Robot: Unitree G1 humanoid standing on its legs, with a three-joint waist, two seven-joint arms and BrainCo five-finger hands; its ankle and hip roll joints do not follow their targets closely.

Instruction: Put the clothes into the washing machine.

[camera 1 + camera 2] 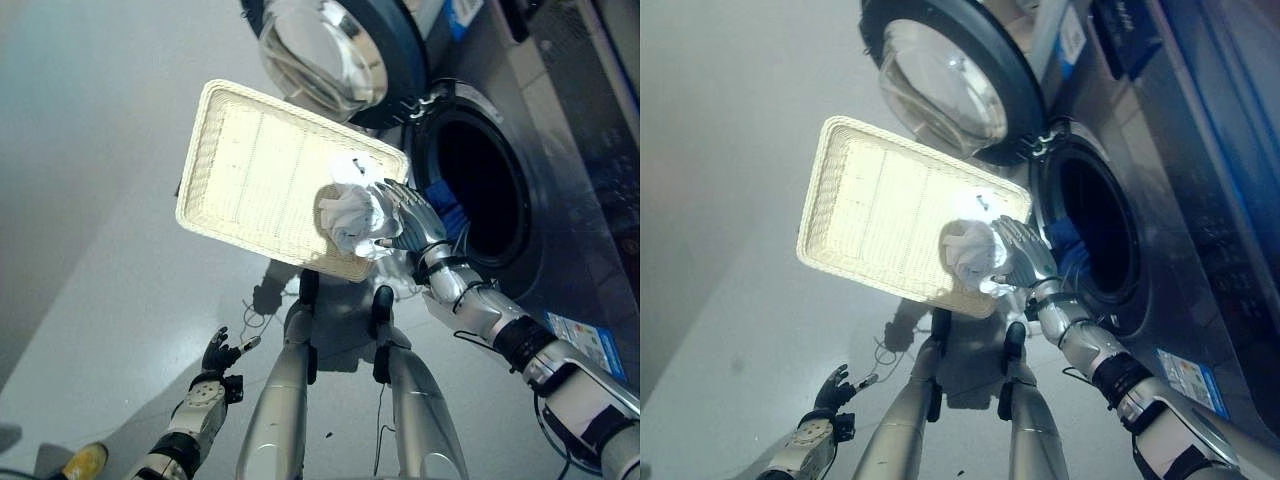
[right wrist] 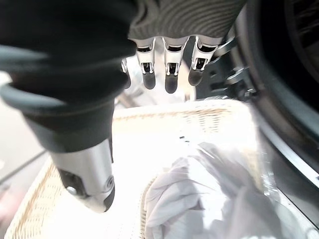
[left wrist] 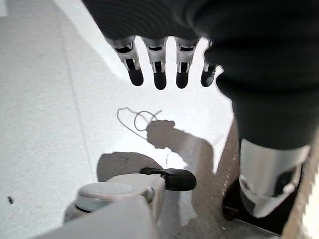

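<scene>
My left hand (image 1: 215, 365) is nearest, low by the floor (image 1: 90, 300), with loose, straight fingers and nothing in it. My right hand (image 1: 405, 225) is farther off, over the right corner of the basket (image 1: 215, 130), fingers spread above the white clothes (image 1: 350, 215). I think I should curl my fingers round the whole bundle so nothing drops, then swing it right. The washing machine (image 1: 560, 190) is just to the right, its hole (image 1: 480, 180) dark, with something blue inside. Its round door (image 1: 325, 55) hangs open beyond the basket, and the basket rim could catch the cloth.
</scene>
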